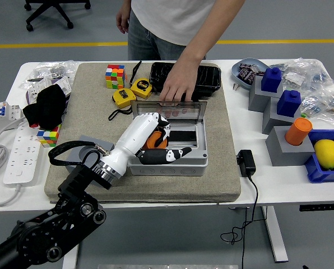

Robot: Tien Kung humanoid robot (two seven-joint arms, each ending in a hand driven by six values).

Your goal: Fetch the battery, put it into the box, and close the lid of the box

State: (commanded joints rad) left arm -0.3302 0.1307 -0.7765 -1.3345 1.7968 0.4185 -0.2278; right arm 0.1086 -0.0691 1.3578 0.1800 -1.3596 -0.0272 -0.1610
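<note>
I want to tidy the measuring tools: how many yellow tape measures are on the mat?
2. One tape measure lies near the mat's far edge, right of the colour cube; the other lies just in front of it, to its left. None appears hidden.

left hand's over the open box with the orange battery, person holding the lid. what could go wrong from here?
1. The person's hand props the lid just behind the left hand; if the lid drops, it could land on the fingers.
2. The orange battery is low over the box opening; a skewed release might leave it on the front rim, blocking closure.
</note>
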